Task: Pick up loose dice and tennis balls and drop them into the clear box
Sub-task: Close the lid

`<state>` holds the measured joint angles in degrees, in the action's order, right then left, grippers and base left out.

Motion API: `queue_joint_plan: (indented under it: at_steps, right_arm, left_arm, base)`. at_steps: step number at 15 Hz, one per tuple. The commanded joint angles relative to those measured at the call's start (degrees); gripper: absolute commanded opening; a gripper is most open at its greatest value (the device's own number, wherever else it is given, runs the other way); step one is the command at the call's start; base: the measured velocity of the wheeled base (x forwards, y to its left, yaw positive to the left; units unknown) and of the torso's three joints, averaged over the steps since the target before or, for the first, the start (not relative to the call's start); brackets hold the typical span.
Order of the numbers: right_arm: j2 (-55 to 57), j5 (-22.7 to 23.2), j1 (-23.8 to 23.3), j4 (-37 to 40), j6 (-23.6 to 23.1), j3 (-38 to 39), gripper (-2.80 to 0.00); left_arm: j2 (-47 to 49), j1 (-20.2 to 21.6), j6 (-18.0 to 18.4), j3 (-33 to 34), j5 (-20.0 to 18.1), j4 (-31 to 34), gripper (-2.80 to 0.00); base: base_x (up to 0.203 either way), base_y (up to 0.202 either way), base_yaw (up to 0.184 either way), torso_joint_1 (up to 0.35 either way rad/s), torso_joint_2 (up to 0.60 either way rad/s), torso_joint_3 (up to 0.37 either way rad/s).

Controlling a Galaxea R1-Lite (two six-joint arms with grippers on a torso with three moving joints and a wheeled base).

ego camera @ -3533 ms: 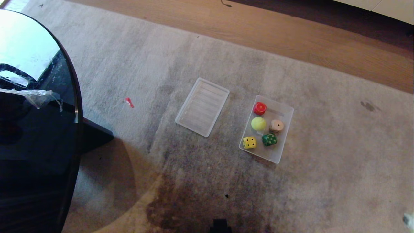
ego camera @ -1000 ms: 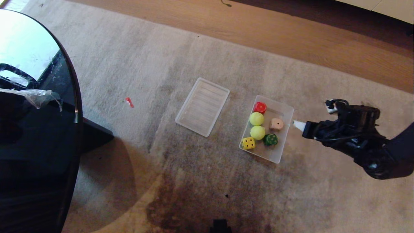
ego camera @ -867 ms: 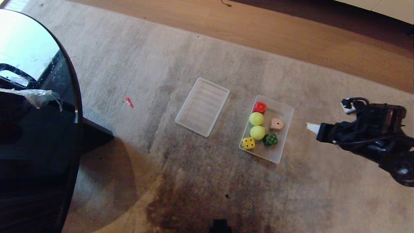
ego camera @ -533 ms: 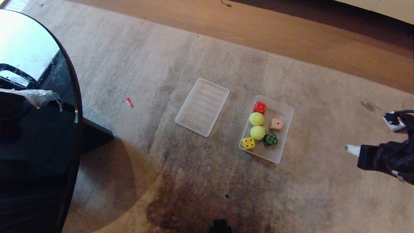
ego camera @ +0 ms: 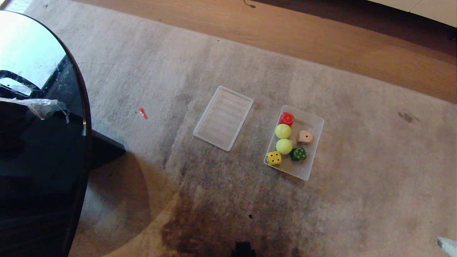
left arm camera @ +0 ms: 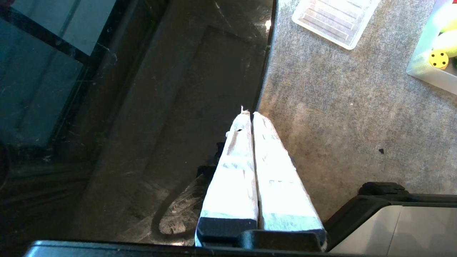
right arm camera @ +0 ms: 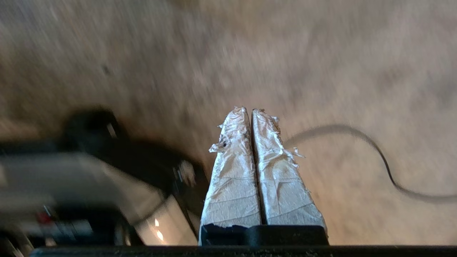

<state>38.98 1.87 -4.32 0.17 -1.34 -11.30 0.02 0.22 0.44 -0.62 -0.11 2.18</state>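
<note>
Your clear box (ego camera: 317,123) sits on the rug (ego camera: 142,64) beside its ribbed lid (ego camera: 223,117), and inside it you can count the red die (ego camera: 286,119), the beige die (ego camera: 305,137), the yellow die (ego camera: 274,157), the green die (ego camera: 298,154) and both tennis balls (ego camera: 283,131), so the sorting looks finished to me. The main risk from here is calling it done while a piece lies outside the head view; nothing loose shows on the rug except a small red scrap (ego camera: 142,112), which is no die. The box is also shallow, so a nudge to its wall from the base or an arm could bounce a ball back out. Your right hand (right arm camera: 250,114) is clenched on nothing, only a white tip of it showing at the head view's lower right corner. Your left hand (left arm camera: 249,116) is parked by the dark glass table (left arm camera: 171,89), fingers pressed together and empty.
</note>
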Motion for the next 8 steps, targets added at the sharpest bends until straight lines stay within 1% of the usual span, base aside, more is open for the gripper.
queue_joint_plan:
  at_steps: [1, 3, 4, 5, 6, 7, 8]
  right_arm:
    - [-14.55, -0.2, -1.55, 5.18, -1.94, 3.21, -2.8]
    - [-21.0, -0.35, -1.9, 6.5, -3.76, 5.64, -2.8]
    - [-22.46, -0.41, -1.87, 5.6, -4.61, 8.46, -2.8]
    - [-22.52, -0.34, -1.71, 1.28, -4.94, 10.48, -2.8]
    - [-22.67, -0.21, -0.13, -0.69, -5.09, 11.47, -2.8]
    - [-23.84, -0.17, 2.57, -0.54, -5.12, 11.41, -2.8]
    - [-26.33, -0.14, 3.89, -0.47, -5.47, 11.37, -2.8]
  left_arm:
    - [-0.02, 0.04, 0.0, 0.01, 0.02, 0.02, -2.8]
    - [-0.02, 0.04, 0.0, 0.01, 0.07, 0.02, -2.8]
    - [-0.01, 0.04, 0.0, 0.01, 0.03, 0.02, -2.8]
    - [-0.02, 0.04, 0.0, 0.01, 0.02, 0.02, -2.8]
    - [-0.02, 0.04, 0.0, 0.01, 0.1, 0.02, -2.8]
    - [-0.02, 0.04, 0.0, 0.01, 0.1, 0.02, -2.8]
    - [-0.02, 0.04, 0.0, 0.01, 0.02, 0.02, -2.8]
  base:
    - [0.0, 0.0, 0.0, 0.0, 0.0, 0.0]
    - [0.0, 0.0, 0.0, 0.0, 0.0, 0.0]
    - [0.0, 0.0, 0.0, 0.0, 0.0, 0.0]
    - [0.0, 0.0, 0.0, 0.0, 0.0, 0.0]
    - [0.0, 0.0, 0.0, 0.0, 0.0, 0.0]
    - [0.0, 0.0, 0.0, 0.0, 0.0, 0.0]
    - [0.0, 0.0, 0.0, 0.0, 0.0, 0.0]
